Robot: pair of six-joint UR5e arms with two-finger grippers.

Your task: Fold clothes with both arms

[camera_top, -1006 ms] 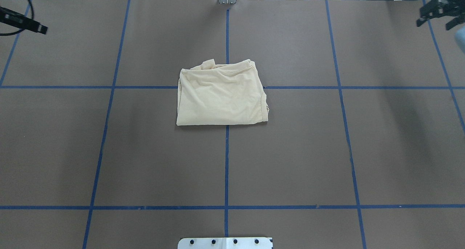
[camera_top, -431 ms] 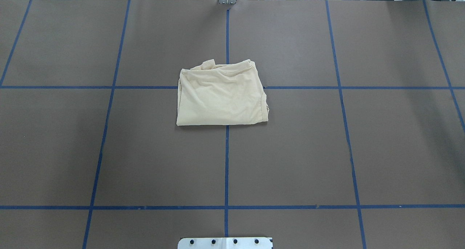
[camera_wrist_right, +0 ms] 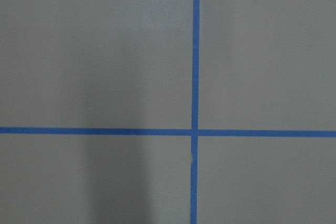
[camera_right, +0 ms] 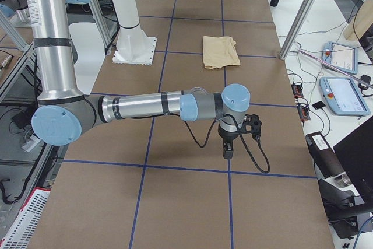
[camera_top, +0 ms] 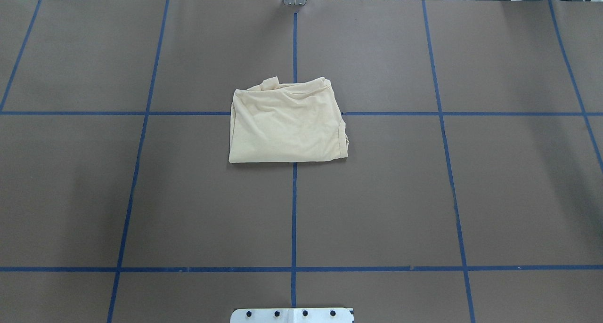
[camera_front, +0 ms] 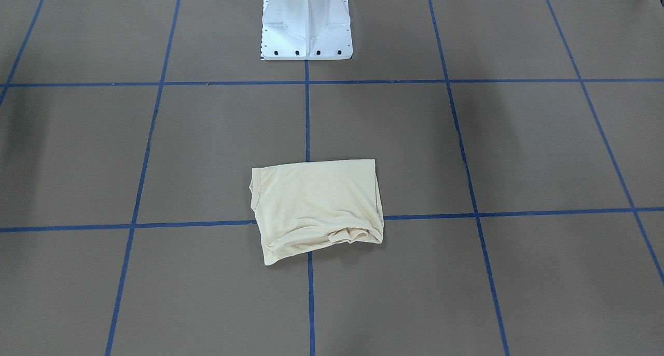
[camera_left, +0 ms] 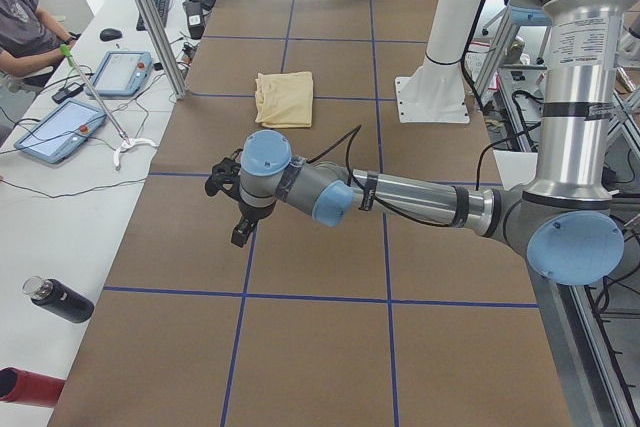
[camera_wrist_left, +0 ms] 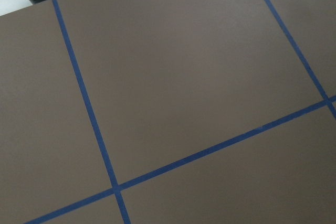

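The clothes are one cream-yellow shirt (camera_top: 287, 125), folded into a compact rectangle at the table's centre, also seen from the front (camera_front: 316, 205) and from both ends (camera_left: 285, 97) (camera_right: 220, 52). No print or label shows. Neither arm touches it. My left gripper (camera_left: 237, 225) hangs high over bare table, well towards the left end. My right gripper (camera_right: 228, 151) hangs likewise far out towards the right end. Both show only in the side views, so I cannot tell whether either is open or shut. The wrist views hold mostly brown table and blue tape lines.
The white pedestal base (camera_front: 306, 44) stands at the robot's edge of the table. A side bench carries tablets (camera_left: 60, 127), cables and a dark bottle (camera_left: 60, 302); a seated person (camera_left: 25, 27) is at its far end.
Both grippers, seen at the overhead view's top corners a second ago, have left that view. The folded shirt has not moved.
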